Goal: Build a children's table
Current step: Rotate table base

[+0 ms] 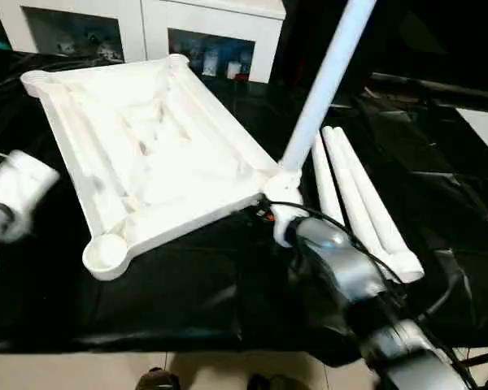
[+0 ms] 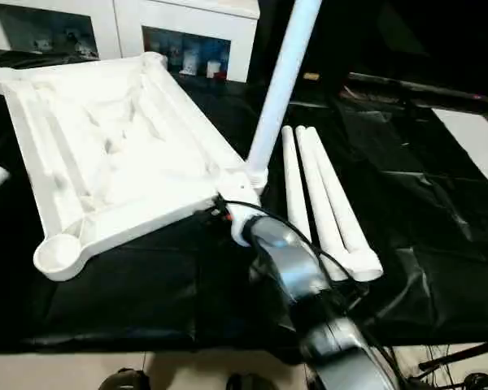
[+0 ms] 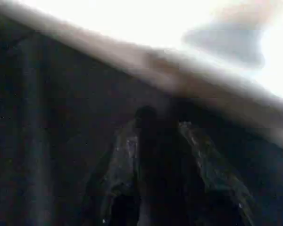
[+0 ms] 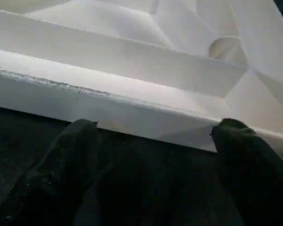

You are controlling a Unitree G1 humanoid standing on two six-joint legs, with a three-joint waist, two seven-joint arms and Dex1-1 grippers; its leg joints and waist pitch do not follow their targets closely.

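**One leg up, three waiting beside the upturned top**

One leg [image 1: 325,81] already stands in the corner socket of the table top [image 1: 146,138] nearest the robot's right arm, rising up and leaning away toward the far right. The top lies underside up on the black-covered desk [image 1: 187,292], its ribs and raised rim facing the ceiling, its long axis running from the far left corner back toward the near right. Three spare legs [image 1: 358,203] lie side by side on the desk just right of that fitted corner, touching one another, long axes pointing away from the robot, wider ends nearest it.

From where I stand this all looks like hollow moulded plastic: light for its size, stiff enough to lift by one edge, but smooth and likely slippery under hard fingers. The top's rim wall is the obvious hold, a straight lip that a wide grip can pinch. A spare leg would best be taken about mid-length, where the taper lets it balance; nearer an end it would likely droop or swivel.

The right gripper [image 4: 155,132] is spread wide and empty, its two black fingers [image 4: 70,150] just short of the top's near rim, one either side of a stretch of it. The left gripper [image 3: 155,136] hangs over the dark desk beside the top's edge; that view is smeared, so I would only say its jaws seem narrowly parted with nothing between them.

The empty near-left socket [image 1: 106,252] looks the easiest to fill next.
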